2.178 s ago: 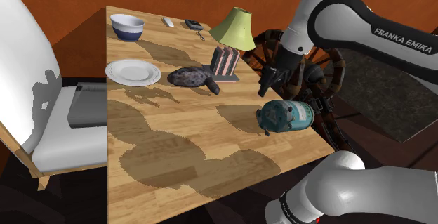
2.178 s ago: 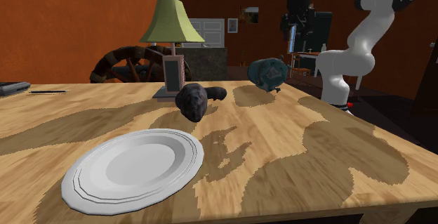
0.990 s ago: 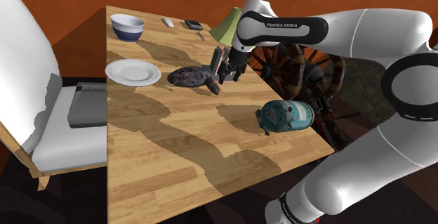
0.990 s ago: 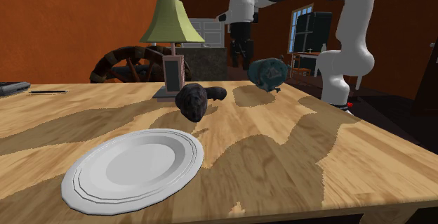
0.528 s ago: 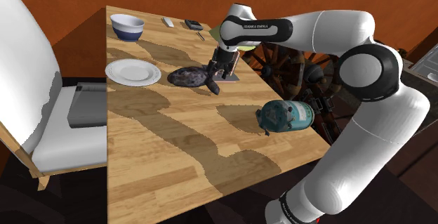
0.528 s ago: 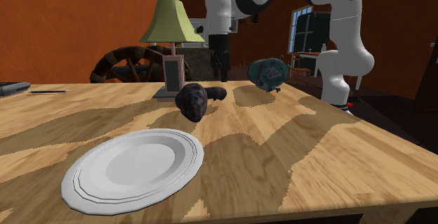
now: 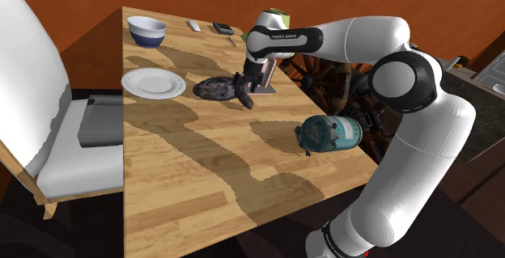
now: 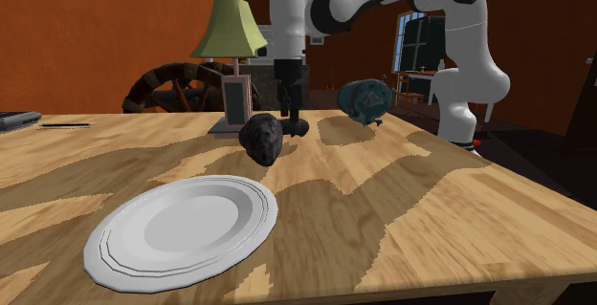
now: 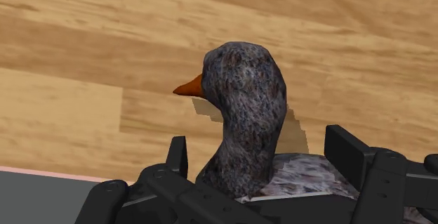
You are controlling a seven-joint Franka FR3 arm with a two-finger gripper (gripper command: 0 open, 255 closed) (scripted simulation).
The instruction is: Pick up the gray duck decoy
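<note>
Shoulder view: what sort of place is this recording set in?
Probably a dining or living room in a house: a wooden table set with a white plate and a bowl, a green-shaded lamp, and orange walls.

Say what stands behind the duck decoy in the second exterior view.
Behind the duck decoy stands the lamp; the gripper hangs over the decoy's neck. The body covers the table between them.
</note>
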